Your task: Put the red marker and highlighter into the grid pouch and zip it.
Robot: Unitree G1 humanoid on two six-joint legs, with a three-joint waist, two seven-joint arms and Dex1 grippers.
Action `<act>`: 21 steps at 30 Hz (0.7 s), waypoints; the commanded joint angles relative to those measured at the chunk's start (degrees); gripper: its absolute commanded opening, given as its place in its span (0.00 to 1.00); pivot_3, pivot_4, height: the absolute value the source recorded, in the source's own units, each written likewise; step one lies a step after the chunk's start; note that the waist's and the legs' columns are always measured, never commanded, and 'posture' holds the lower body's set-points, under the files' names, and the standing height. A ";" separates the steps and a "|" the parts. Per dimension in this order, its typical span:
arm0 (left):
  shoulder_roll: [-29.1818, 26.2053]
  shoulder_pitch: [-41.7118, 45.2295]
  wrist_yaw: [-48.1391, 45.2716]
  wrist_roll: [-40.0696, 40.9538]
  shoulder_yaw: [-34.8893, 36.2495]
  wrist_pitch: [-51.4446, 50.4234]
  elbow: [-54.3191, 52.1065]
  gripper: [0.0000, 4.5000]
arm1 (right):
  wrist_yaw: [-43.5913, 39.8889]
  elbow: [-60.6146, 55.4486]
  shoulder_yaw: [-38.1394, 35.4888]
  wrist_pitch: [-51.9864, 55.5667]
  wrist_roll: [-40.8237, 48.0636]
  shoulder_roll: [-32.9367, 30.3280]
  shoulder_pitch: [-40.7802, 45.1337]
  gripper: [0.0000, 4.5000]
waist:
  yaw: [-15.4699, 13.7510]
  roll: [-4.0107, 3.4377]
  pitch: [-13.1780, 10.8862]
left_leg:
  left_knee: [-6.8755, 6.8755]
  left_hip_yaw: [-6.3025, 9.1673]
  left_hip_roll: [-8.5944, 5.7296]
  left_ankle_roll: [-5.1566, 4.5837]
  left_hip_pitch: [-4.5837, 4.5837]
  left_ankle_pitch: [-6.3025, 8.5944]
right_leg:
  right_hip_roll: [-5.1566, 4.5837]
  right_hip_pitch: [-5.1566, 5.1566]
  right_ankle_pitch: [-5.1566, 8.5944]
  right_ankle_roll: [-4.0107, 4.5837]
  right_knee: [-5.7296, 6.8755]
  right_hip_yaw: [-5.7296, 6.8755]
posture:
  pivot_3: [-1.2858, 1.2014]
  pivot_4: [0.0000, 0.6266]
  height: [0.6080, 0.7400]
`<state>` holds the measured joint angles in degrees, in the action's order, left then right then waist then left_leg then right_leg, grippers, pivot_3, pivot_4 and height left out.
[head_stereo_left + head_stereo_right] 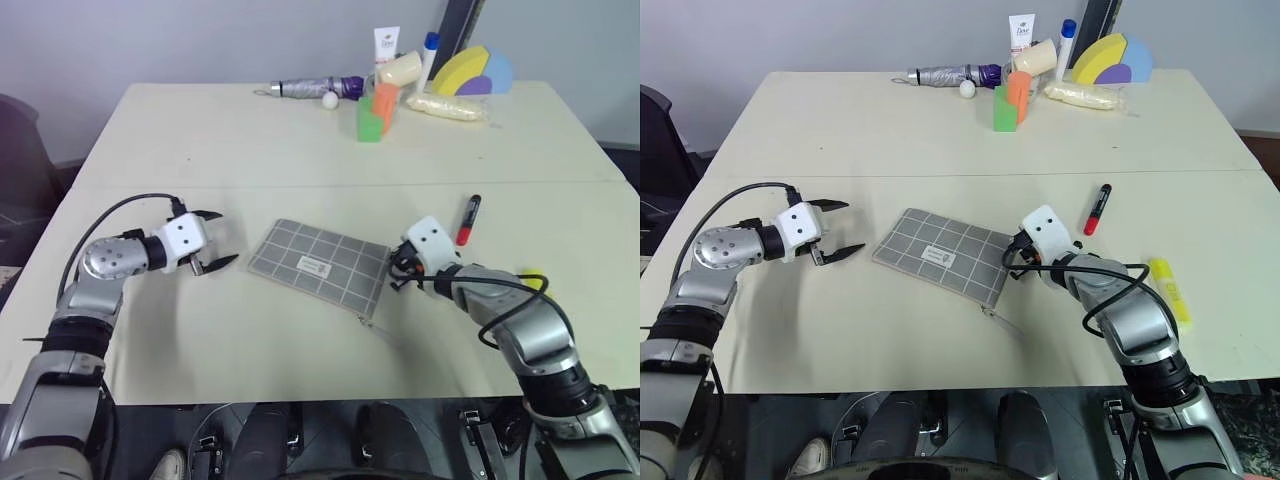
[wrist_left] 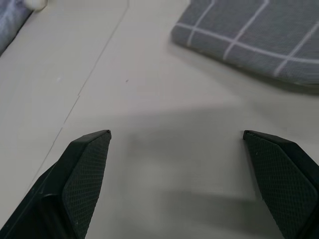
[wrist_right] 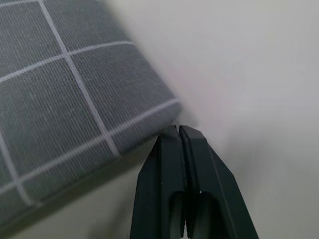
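The grid pouch lies flat in the middle of the table, its zipper pull at the near corner. My left gripper hovers just left of the pouch with its fingers wide open and nothing between them. At the pouch's right corner my right gripper is shut, its tips pressed together against the fabric edge; nothing shows between them. The red marker lies on the table beyond my right hand. To the right of my right forearm rests the yellow highlighter.
Along the far edge stand a folded umbrella, green and orange blocks, a white tube, a bottle and a coloured foam shape. A seam crosses the table behind the pouch.
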<state>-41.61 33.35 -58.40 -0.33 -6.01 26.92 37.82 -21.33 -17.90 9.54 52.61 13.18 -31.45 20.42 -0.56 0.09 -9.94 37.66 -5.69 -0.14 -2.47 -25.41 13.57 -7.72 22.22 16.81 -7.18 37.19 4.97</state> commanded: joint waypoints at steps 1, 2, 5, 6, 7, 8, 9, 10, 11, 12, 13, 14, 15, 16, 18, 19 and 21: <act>0.70 0.21 -4.47 -2.08 -3.54 3.59 3.14 1.00 | -0.28 0.63 1.09 -0.32 -2.08 -0.11 2.01 0.01 | 0.03 0.00 0.00 | 0.04 -0.01 0.00 -0.02 0.00 0.01 | 0.01 0.00 0.00 0.00 0.01 0.00 | 0.52 0.24 1.00; 0.87 0.72 -5.29 -2.45 -4.10 4.72 3.87 1.00 | -0.53 1.27 1.63 -0.37 -2.56 -0.09 2.67 0.01 | 0.06 0.00 0.01 | 0.07 -0.03 0.00 -0.05 0.00 0.03 | 0.01 -0.02 0.00 0.00 0.02 0.00 | 0.52 0.24 1.00; 1.26 2.00 -6.85 -3.23 -5.22 7.40 5.83 1.00 | -1.41 2.51 3.12 -0.21 -3.61 0.14 4.42 0.01 | 0.09 0.00 0.01 | 0.21 -0.04 0.01 -0.15 0.00 0.09 | 0.01 -0.07 0.00 -0.01 0.06 0.00 | 0.52 0.24 1.00; 1.38 2.42 -7.17 -3.43 -5.53 8.09 6.46 1.00 | -1.61 3.08 3.42 -0.24 -3.91 0.33 4.97 0.01 | 0.08 0.00 0.02 | 0.25 -0.04 0.01 -0.23 0.00 0.14 | 0.01 -0.08 0.00 -0.01 0.09 0.00 | 0.52 0.24 1.00; 1.51 2.81 -7.53 -3.71 -5.89 8.95 7.08 1.00 | -1.84 3.83 3.80 -0.39 -4.28 0.55 5.64 0.01 | 0.12 0.01 0.02 | 0.27 -0.03 0.01 -0.28 0.01 0.17 | 0.01 -0.09 0.00 -0.01 0.09 0.00 | 0.52 0.24 1.00; 1.62 3.11 -7.91 -3.89 -6.15 9.66 7.59 1.00 | -2.06 4.55 4.18 -0.63 -4.68 0.71 6.26 0.01 | 0.11 0.01 0.02 | 0.28 -0.03 0.01 -0.32 0.01 0.19 | 0.00 -0.09 0.00 -0.01 0.09 0.00 | 0.52 0.24 1.00; 1.77 3.36 -8.27 -3.97 -6.31 10.22 8.00 1.00 | -2.30 5.37 4.50 -0.91 -5.02 0.88 6.92 0.01 | 0.11 0.01 0.03 | 0.29 -0.03 0.01 -0.32 0.01 0.19 | 0.00 -0.09 0.00 -0.01 0.10 0.00 | 0.52 0.24 1.00; 1.89 3.49 -8.59 -3.89 -6.32 10.55 8.22 1.00 | -2.58 6.20 4.77 -1.21 -5.33 1.13 7.62 0.01 | 0.12 0.00 0.04 | 0.29 -0.03 0.01 -0.32 0.01 0.19 | 0.00 -0.10 0.00 -0.01 0.11 0.00 | 0.52 0.24 1.00; 1.98 3.59 -8.92 -3.77 -6.35 10.77 8.32 1.00 | -2.87 7.01 4.94 -1.49 -5.56 1.35 8.26 0.01 | 0.16 0.00 0.04 | 0.29 -0.03 0.01 -0.32 0.01 0.19 | 0.00 -0.10 0.00 -0.01 0.11 0.00 | 0.52 0.24 1.00; 1.97 3.62 -9.30 -3.72 -6.42 11.16 8.35 1.00 | -3.22 7.96 5.15 -1.87 -5.81 1.58 8.95 0.01 | 0.18 0.01 0.05 | 0.29 -0.04 0.01 -0.31 0.01 0.18 | 0.00 -0.10 0.00 -0.01 0.11 0.00 | 0.52 0.24 1.00; 1.78 3.54 -9.69 -3.77 -6.53 11.63 8.30 1.00 | -3.62 8.84 5.33 -2.31 -6.11 1.75 9.51 0.01 | 0.21 0.00 0.05 | 0.29 -0.04 0.01 -0.31 0.01 0.18 | 0.01 -0.10 0.00 -0.01 0.11 0.00 | 0.52 0.24 1.00; 1.42 3.42 -9.89 -4.01 -6.64 12.42 8.28 1.00 | -4.07 9.73 5.47 -2.82 -6.36 1.80 9.94 0.01 | 0.25 0.00 0.05 | 0.29 -0.04 0.01 -0.31 0.01 0.18 | 0.00 -0.10 0.00 -0.01 0.11 0.00 | 0.52 0.24 1.00; 1.10 3.34 -9.92 -4.19 -6.67 13.23 8.28 1.00 | -4.50 10.44 5.60 -3.28 -6.61 1.76 10.20 0.01 | 0.28 0.01 0.05 | 0.30 -0.04 0.01 -0.31 0.01 0.18 | 0.00 -0.10 0.00 -0.01 0.11 0.00 | 0.52 0.24 1.00; 0.91 3.32 -9.90 -4.29 -6.68 13.79 8.33 1.00 | -4.83 10.92 5.65 -3.62 -6.81 1.73 10.33 0.01 | 0.31 0.00 0.05 | 0.30 -0.04 0.01 -0.30 0.01 0.18 | 0.00 -0.10 0.00 -0.01 0.11 0.00 | 0.52 0.24 1.00; 0.03 4.13 -6.65 -7.08 -7.02 18.14 9.23 1.00 | -5.54 11.61 5.70 -4.35 -7.16 1.48 10.38 0.01 | 0.39 0.01 0.06 | 0.30 -0.04 0.01 -0.30 0.01 0.18 | 0.00 -0.10 0.00 -0.01 0.11 0.00 | 0.52 0.24 1.00; -0.33 4.75 -4.29 -8.94 -7.21 20.75 9.89 1.00 | -5.82 11.83 5.63 -4.59 -7.27 1.43 10.38 0.01 | 0.42 0.02 0.07 | 0.29 -0.04 0.01 -0.30 0.01 0.18 | 0.00 -0.10 0.00 -0.01 0.11 0.00 | 0.52 0.24 1.00; -0.61 6.05 -0.32 -11.75 -7.48 24.90 11.27 1.00 | -6.29 12.14 5.36 -4.91 -7.32 1.42 10.38 0.01 | 0.37 0.01 0.07 | 0.29 -0.04 0.01 -0.32 0.03 0.19 | 0.00 -0.12 0.00 -0.02 0.12 0.00 | 0.52 0.24 1.00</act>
<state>-41.67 39.82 -61.06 -6.87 -11.05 49.14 46.70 -27.06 -6.01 15.12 48.01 6.45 -30.14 30.17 -0.19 0.10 -9.87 37.95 -5.72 -0.12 -2.79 -25.38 13.76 -7.72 22.10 16.80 -7.20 37.33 4.97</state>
